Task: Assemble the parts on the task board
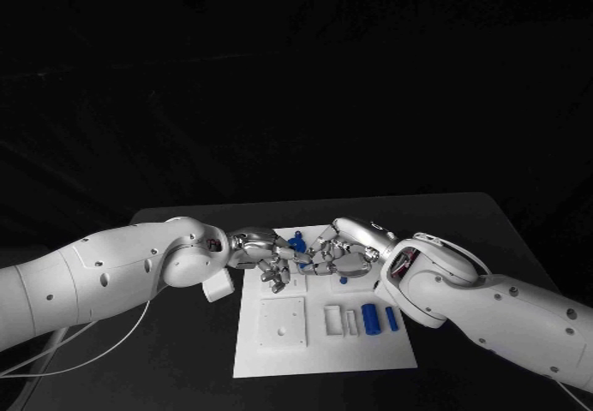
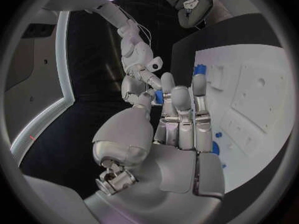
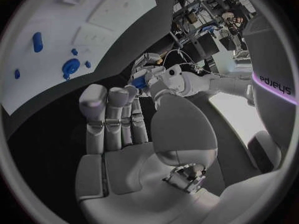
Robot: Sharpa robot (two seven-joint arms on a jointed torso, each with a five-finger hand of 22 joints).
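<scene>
The white task board (image 1: 324,355) lies in the middle of the black table. Above its far end my left hand (image 1: 263,253) and right hand (image 1: 336,259) meet fingertip to fingertip. A small blue part (image 1: 296,244) sits between them, and fingertips of both hands touch it. In the left wrist view the blue part (image 2: 159,97) lies between my left thumb and a finger, with the right hand (image 2: 139,80) against it. The right wrist view has the same blue part (image 3: 140,80) at my right fingertips, the left hand (image 3: 167,79) just beyond.
Two blue cylinders (image 1: 369,318) (image 1: 392,318) and white blocks (image 1: 332,319) lie on the board's near right. A white square plate (image 1: 282,323) sits on its near left. More blue pieces (image 3: 70,65) stand at the board's far end. Black table surrounds the board.
</scene>
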